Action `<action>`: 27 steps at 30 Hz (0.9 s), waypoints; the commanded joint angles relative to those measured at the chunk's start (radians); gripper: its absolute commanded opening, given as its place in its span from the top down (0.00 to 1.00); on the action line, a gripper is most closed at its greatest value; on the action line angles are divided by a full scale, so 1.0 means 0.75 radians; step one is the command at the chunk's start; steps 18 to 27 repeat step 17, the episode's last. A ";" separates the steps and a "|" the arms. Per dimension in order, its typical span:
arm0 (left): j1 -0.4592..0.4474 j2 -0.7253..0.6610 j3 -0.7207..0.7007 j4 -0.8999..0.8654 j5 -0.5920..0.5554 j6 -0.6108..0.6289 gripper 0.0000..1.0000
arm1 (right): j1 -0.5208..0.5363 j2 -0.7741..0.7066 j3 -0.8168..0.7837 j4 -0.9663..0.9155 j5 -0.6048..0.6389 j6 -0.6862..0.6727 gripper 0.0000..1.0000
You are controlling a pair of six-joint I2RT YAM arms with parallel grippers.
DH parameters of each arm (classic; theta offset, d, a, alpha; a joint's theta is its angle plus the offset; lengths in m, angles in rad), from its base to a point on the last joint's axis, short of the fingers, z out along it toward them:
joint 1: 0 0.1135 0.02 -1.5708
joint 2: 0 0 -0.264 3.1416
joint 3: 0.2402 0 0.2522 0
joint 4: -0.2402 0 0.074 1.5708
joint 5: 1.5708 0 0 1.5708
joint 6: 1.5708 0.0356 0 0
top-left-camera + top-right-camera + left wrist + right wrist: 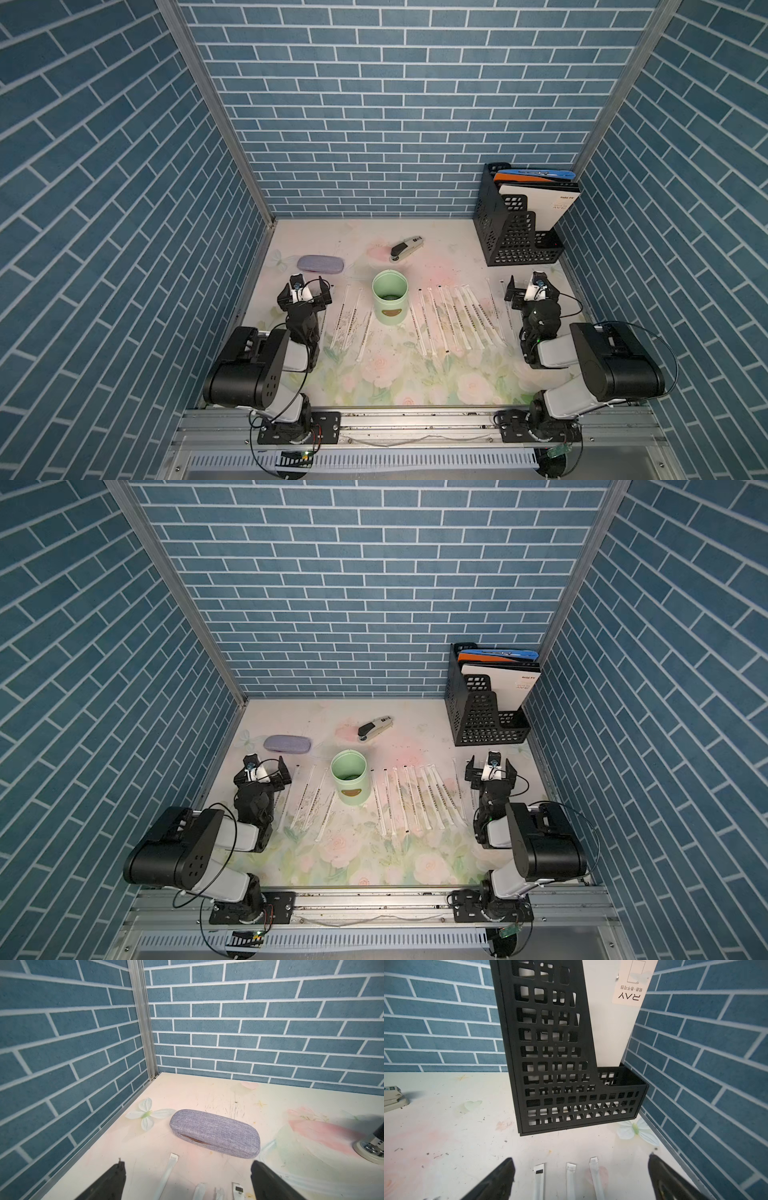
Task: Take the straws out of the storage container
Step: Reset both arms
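Note:
The storage container [389, 301] [349, 781], a mint-green cup with a brown oval label, stands upright mid-table. No straw sticks out of it. The straws lie flat in rows on either side: a few to its left [353, 320] [309, 798], several to its right [453, 320] [419, 800]. My left gripper [304, 293] [262, 771] [187, 1165] hovers open and holds nothing, with straw ends [174, 1157] below it. My right gripper [532, 289] [491, 769] [580, 1160] is also open over three straw ends [571, 1167].
A lilac glasses case [321, 264] [214, 1134] lies just beyond the left gripper. A stapler [406, 248] sits behind the cup. A black perforated file holder [519, 224] [560, 1064] with folders fills the back right corner. Blue brick walls close in three sides.

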 commanded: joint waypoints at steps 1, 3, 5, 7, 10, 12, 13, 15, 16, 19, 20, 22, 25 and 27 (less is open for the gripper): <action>0.010 0.003 0.015 -0.001 0.009 0.008 0.00 | 0.000 -0.004 -0.013 -0.014 -0.014 0.036 0.01; 0.010 0.003 0.014 -0.001 0.009 0.009 0.01 | 0.000 -0.003 -0.010 -0.013 -0.014 0.036 0.01; 0.010 0.003 0.014 -0.001 0.009 0.010 0.00 | 0.000 -0.003 -0.011 -0.015 -0.014 0.036 0.00; 0.010 0.003 0.015 -0.001 0.009 0.009 0.01 | 0.000 -0.004 -0.009 -0.018 -0.014 0.036 0.01; 0.010 0.003 0.014 -0.001 0.008 0.009 0.00 | 0.000 0.004 0.002 -0.035 -0.024 0.040 0.01; 0.010 0.003 0.013 -0.001 0.008 0.010 0.01 | -0.002 0.006 0.007 -0.046 -0.026 0.042 0.01; 0.010 0.003 0.014 -0.001 0.009 0.008 0.00 | -0.001 0.004 0.007 -0.043 -0.026 0.042 0.01; 0.010 0.003 0.014 -0.001 0.009 0.009 0.00 | -0.001 0.003 0.006 -0.040 -0.026 0.041 0.01; 0.010 0.003 0.014 -0.001 0.009 0.008 0.00 | 0.000 -0.003 -0.007 -0.025 -0.018 0.037 0.00; 0.010 0.003 0.014 -0.001 0.009 0.009 0.00 | 0.002 -0.007 -0.021 0.000 -0.036 0.030 0.01; 0.010 0.003 0.014 -0.001 0.009 0.009 0.00 | 0.002 -0.007 -0.021 0.000 -0.036 0.030 0.01; 0.010 0.003 0.014 -0.001 0.009 0.009 0.00 | 0.002 -0.007 -0.021 0.000 -0.036 0.030 0.01; 0.010 0.003 0.014 -0.001 0.009 0.009 0.00 | 0.002 -0.007 -0.021 0.000 -0.036 0.030 0.01; 0.010 0.003 0.014 -0.001 0.009 0.009 0.00 | 0.002 -0.007 -0.021 0.000 -0.036 0.030 0.01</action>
